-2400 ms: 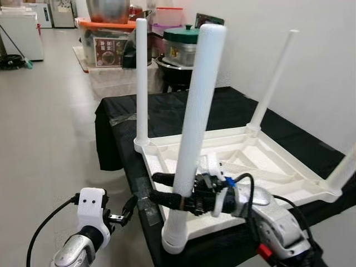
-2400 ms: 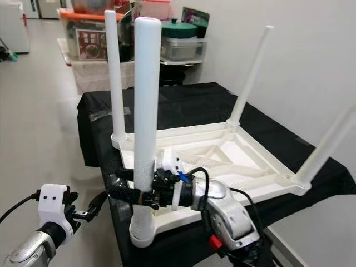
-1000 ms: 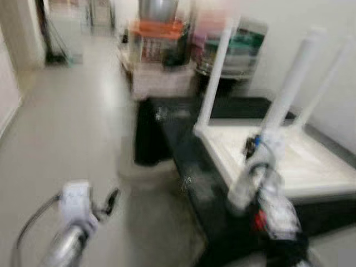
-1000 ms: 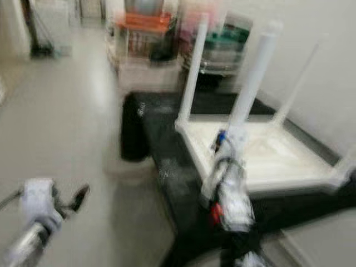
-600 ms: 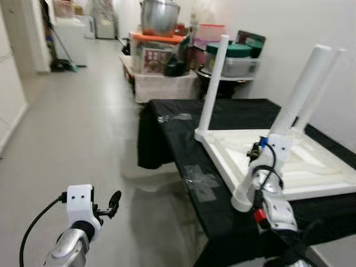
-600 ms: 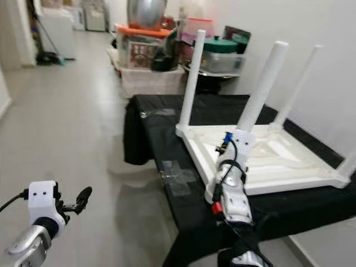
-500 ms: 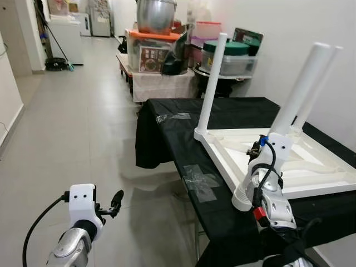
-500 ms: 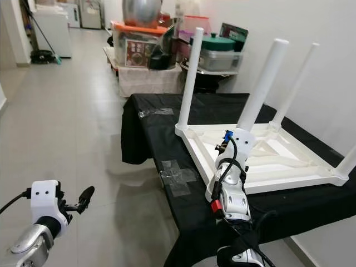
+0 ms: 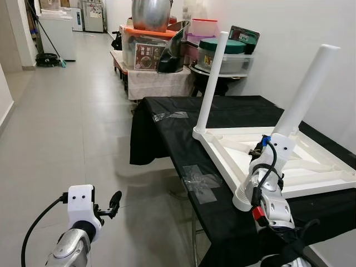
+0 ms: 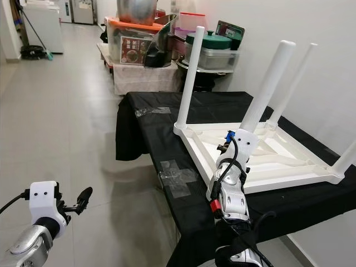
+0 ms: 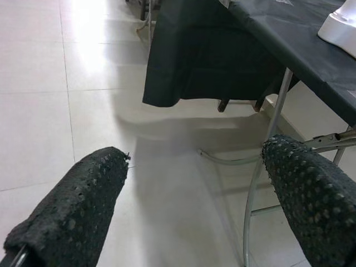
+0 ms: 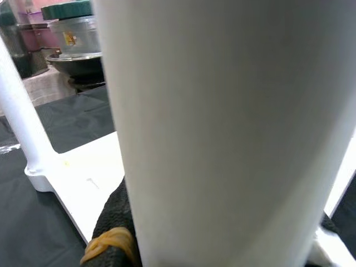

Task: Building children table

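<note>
Children table (image 9: 289, 161) upside down, four legs up | my right pincer (image 10: 240, 146) clamps near leg (image 9: 303, 94) (seating it, I judge) | left pincer (image 11: 194, 200) open, empty

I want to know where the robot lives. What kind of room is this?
Probably a hallway or storage corner of a home or workshop. There is a long tiled floor, a stack of storage boxes with big cooking pots by the wall, and a folding table under a black cloth holding the upside-down white table.
</note>
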`<state>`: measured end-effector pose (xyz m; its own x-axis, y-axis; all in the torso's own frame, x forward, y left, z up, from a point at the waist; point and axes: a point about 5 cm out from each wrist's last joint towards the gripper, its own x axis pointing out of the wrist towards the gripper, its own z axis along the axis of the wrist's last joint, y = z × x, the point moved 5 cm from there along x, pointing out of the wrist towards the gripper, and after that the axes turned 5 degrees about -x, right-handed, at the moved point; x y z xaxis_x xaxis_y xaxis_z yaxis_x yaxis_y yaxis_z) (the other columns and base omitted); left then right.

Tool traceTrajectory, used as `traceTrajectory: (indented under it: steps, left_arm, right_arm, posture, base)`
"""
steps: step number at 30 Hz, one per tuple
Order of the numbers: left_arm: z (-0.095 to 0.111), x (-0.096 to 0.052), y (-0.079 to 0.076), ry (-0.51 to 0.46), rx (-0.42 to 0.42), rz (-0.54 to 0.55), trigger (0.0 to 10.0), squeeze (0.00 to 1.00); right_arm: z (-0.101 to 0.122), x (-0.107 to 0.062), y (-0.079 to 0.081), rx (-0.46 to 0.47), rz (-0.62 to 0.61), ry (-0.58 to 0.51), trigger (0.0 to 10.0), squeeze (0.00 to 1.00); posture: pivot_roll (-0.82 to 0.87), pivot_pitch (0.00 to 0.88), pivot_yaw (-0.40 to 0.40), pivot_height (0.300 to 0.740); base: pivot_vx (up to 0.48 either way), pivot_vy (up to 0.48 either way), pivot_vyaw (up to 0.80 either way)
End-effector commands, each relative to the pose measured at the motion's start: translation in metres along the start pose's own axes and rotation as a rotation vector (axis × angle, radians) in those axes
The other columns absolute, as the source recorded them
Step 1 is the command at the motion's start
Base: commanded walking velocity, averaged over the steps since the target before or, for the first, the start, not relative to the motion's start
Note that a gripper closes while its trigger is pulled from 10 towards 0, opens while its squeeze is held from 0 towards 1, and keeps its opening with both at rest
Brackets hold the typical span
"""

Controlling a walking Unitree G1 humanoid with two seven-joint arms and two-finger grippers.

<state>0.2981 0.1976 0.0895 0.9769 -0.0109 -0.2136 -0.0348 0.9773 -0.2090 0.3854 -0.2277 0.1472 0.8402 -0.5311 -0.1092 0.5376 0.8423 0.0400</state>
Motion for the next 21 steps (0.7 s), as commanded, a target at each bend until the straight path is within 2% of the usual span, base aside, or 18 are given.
traceTrajectory:
  steps: [1,6,9,11,13,15,21]
  left_arm:
    - [-0.007,0.0,-0.002,0.03,0.0,-0.004,10.0,0.0]
    - [-0.007,0.0,-0.002,0.03,-0.001,-0.006,10.0,0.0]
    - [-0.007,0.001,-0.002,0.03,0.0,-0.008,10.0,0.0]
    - [-0.007,0.001,-0.002,0.03,0.0,-0.008,10.0,0.0]
    - [-0.007,0.001,-0.002,0.032,0.001,-0.01,10.0,0.0]
    - [-0.008,0.002,-0.002,0.034,0.002,-0.013,10.0,0.0]
    - [-0.008,0.003,-0.002,0.035,0.003,-0.016,10.0,0.0]
  right_arm:
    - [-0.071,-0.006,-0.035,-0.03,-0.133,0.257,10.0,0.0]
    - [-0.066,-0.006,-0.032,-0.025,-0.126,0.238,10.0,0.0]
    - [-0.057,-0.006,-0.023,-0.004,-0.059,0.204,10.0,0.0]
    - [-0.057,-0.006,-0.023,-0.004,-0.059,0.204,10.0,0.0]
    - [-0.043,-0.005,-0.017,0.014,-0.003,0.148,10.0,0.0]
    - [-0.035,-0.004,-0.017,0.011,0.01,0.116,10.0,0.0]
    - [-0.031,-0.003,-0.017,0.002,0.019,0.098,10.0,0.0]
  posture:
    - [0.1,0.0,-0.088,0.74]
    - [0.09,0.0,-0.086,0.74]
    - [0.09,0.0,-0.086,0.74]
    - [0.09,0.0,-0.086,0.74]
    - [0.09,0.0,-0.081,0.74]
    - [0.08,0.0,-0.078,0.74]
    - [0.08,0.0,-0.077,0.74]
  base:
    - [0.0,0.0,0.0]
    - [0.0,0.0,0.0]
    - [0.0,0.0,0.0]
    - [0.0,0.0,0.0]
    - [0.0,0.0,0.0]
    - [0.0,0.0,0.0]
    - [0.0,0.0,0.0]
